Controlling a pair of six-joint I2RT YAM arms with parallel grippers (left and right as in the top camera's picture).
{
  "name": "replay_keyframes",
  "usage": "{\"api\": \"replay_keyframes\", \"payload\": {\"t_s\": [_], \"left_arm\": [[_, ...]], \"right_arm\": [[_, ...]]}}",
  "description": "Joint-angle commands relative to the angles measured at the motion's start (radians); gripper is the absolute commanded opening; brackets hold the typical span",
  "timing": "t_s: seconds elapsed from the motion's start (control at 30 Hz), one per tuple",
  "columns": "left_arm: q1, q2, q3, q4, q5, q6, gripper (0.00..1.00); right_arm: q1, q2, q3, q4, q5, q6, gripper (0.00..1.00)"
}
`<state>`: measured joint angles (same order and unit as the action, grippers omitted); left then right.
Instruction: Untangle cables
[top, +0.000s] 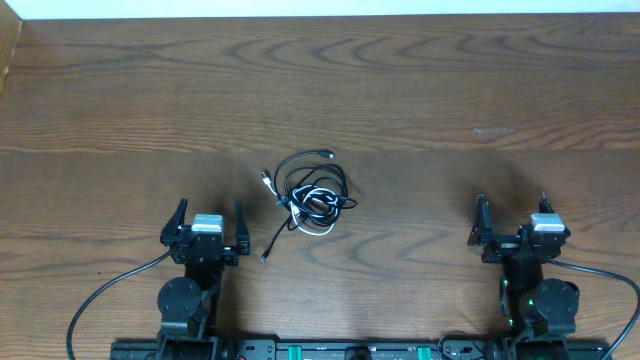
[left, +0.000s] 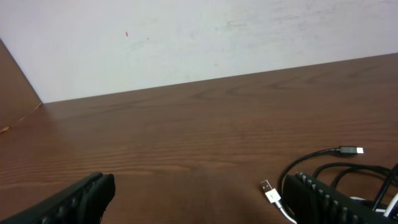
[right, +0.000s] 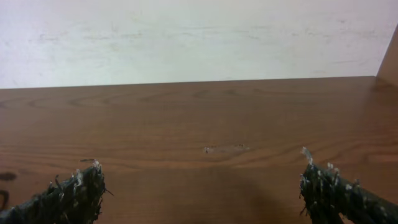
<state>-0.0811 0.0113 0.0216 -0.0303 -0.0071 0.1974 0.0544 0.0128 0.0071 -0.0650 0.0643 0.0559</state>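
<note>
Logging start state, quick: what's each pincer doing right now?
Left pincer: open, holding nothing.
Right pincer: open, holding nothing.

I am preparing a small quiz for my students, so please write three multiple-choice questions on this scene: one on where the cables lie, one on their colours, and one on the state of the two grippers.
1. Where do the cables lie on the table?
A. Near the middle, closer to the left gripper than to the right gripper
B. At the far edge
C. Hanging over the side

2. Which colours do the cables have?
A. All red
B. Black and white
C. Yellow and blue

3. How do the grippers stand?
A. Both shut
B. Left shut on a cable
C. Both open, holding nothing

Answers:
1 A: the overhead view shows the bundle closer to the left arm.
2 B: black loops lie tangled with white cord.
3 C: in each wrist view the fingers stand wide apart with nothing between them.
</note>
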Motion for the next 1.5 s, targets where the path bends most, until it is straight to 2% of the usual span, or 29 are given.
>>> {"api": "replay_keyframes", "payload": {"t_s": [0.0,1.2,1.47], "left_arm": [[0.004,0.001,-0.018,-0.04,-0.035,-0.012,0.91],[0.004,0.003,-0.018,-0.04,-0.035,-0.02,0.91],[0.004,0.061,0.005,-0.041,-0.035,-0.043,0.91]], "right_arm": [[-0.004,-0.005,-0.002,-0.003,0.005,-0.012,0.99],[-0.004,-0.005,-0.002,-0.003,0.005,-0.013,0.99],[-0.004,-0.005,-0.002,-0.003,0.005,-0.013,0.99]]}}
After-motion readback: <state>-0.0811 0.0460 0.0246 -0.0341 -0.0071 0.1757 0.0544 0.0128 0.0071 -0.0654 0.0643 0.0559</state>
